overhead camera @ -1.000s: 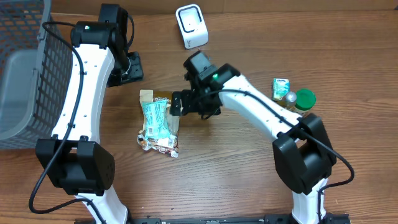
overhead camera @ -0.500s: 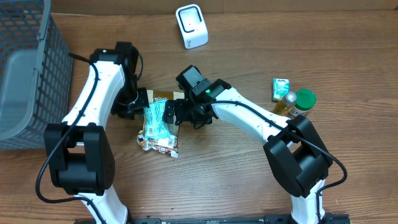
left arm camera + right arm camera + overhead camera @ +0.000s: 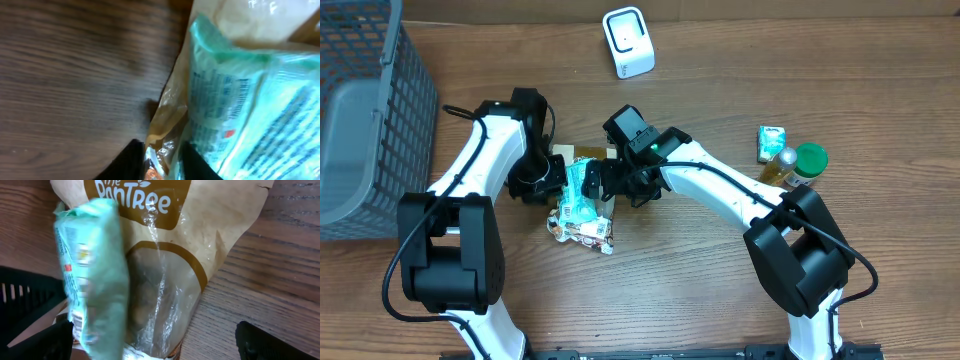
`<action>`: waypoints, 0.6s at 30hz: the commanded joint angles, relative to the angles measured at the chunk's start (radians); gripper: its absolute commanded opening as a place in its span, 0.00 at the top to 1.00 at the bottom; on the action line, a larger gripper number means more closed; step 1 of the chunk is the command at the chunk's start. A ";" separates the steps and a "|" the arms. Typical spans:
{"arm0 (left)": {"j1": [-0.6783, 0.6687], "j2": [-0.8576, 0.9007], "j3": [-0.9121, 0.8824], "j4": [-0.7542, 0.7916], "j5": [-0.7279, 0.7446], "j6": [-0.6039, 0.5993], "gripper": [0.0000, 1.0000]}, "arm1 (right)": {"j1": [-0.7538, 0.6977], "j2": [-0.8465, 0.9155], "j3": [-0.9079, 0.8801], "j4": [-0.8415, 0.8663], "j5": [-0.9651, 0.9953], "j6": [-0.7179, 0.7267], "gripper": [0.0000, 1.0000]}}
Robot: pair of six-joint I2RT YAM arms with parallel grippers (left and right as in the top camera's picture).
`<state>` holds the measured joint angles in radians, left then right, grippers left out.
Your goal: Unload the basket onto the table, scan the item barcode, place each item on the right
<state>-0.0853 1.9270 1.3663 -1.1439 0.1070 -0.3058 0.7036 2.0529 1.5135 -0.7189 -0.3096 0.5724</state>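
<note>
Left gripper has slid in and is now closing on the light, crinkly, slippery bag at its side seam; right gripper hangs wide open.

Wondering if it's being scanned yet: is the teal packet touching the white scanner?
Apart. The overhead view shows bare wooden table between the teal packet and the white scanner.

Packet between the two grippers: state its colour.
Mint green packet with white patches and small dark print; the right wrist view shows it best.
</note>
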 commanded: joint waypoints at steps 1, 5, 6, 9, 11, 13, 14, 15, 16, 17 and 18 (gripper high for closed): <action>-0.004 -0.001 0.008 -0.044 0.026 0.035 0.78 | 0.000 -0.008 -0.009 0.004 0.006 0.003 0.00; 0.008 -0.001 0.060 -0.109 0.052 0.043 0.75 | 0.000 -0.008 -0.009 0.004 0.006 0.003 0.00; 0.008 -0.001 0.064 -0.107 0.083 0.053 0.71 | 0.000 -0.008 -0.009 0.004 0.006 0.003 0.00; 0.008 -0.001 0.064 -0.093 0.176 0.111 0.52 | 0.000 -0.008 -0.009 0.003 0.006 0.003 0.00; 0.009 -0.001 0.064 -0.089 0.221 0.143 0.36 | 0.000 -0.008 -0.009 0.000 0.006 0.003 0.00; 0.008 -0.001 0.064 -0.082 0.227 0.146 0.30 | 0.000 -0.008 -0.009 0.000 0.006 0.003 0.00; 0.008 -0.001 0.064 -0.081 0.227 0.145 0.31 | 0.000 -0.008 -0.009 0.000 0.006 0.003 0.00; 0.008 -0.001 0.064 -0.076 0.227 0.142 0.37 | 0.000 -0.008 -0.009 0.000 0.006 0.003 0.00; 0.008 -0.001 0.064 -0.070 0.227 0.141 0.39 | 0.000 -0.008 -0.009 0.000 0.006 0.003 0.00; 0.008 -0.001 0.064 -0.062 0.226 0.141 0.43 | 0.000 -0.008 -0.009 0.000 0.006 0.003 0.00; 0.006 -0.001 0.061 -0.048 0.227 0.141 0.50 | 0.000 -0.008 -0.009 0.000 0.006 0.003 0.00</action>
<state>-0.0803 1.9270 1.4109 -1.2102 0.3016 -0.1825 0.7021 2.0529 1.5131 -0.7242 -0.3069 0.5724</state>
